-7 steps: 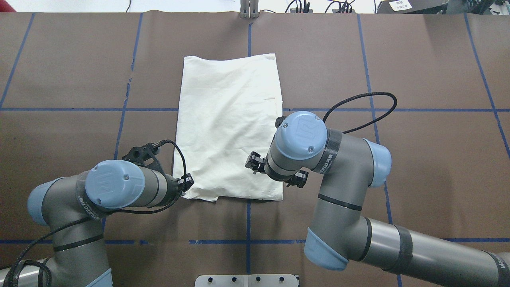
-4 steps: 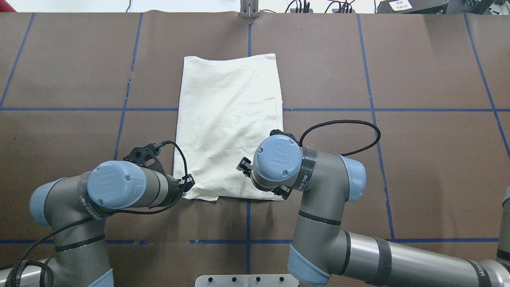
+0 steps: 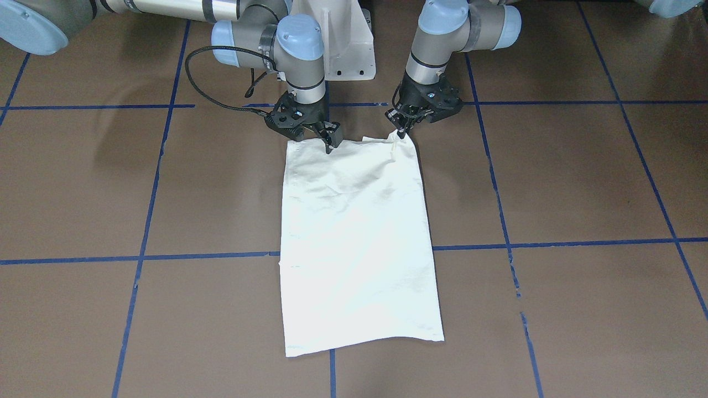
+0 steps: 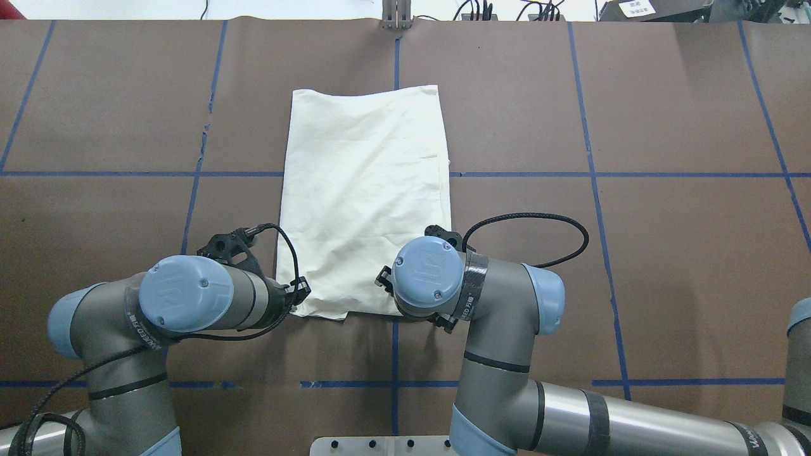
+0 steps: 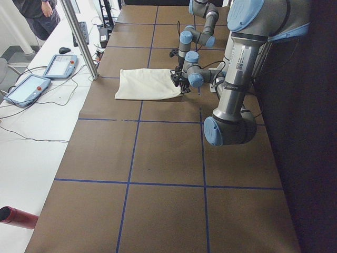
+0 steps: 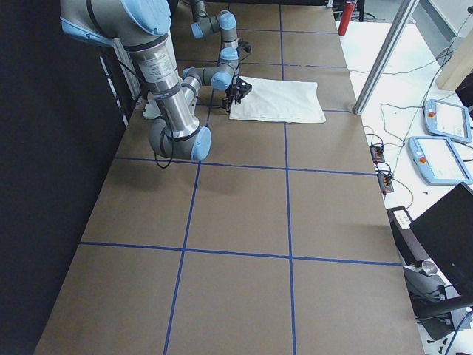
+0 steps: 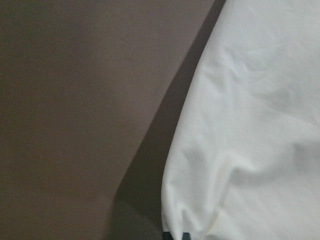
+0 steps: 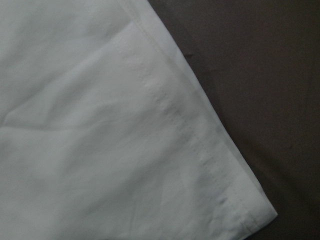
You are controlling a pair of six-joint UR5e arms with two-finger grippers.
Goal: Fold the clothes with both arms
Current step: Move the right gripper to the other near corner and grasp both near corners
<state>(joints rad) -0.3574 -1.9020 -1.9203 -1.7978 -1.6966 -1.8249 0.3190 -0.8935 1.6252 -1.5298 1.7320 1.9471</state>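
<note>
One folded cloth (image 4: 364,196), left gripper (image 3: 402,131) pinching its corner

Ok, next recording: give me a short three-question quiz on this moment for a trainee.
1. True or false: the cloth lies with its cat print facing up.
2. The left gripper is at: A) a corner of the cloth on the robot's side; B) the cloth's far edge; C) the cloth's middle.
3. Which wrist view shows cloth puckered where it is pinched?

Key: 1 false, the plain cream side is up; 2 A; 3 the left wrist view.
</note>
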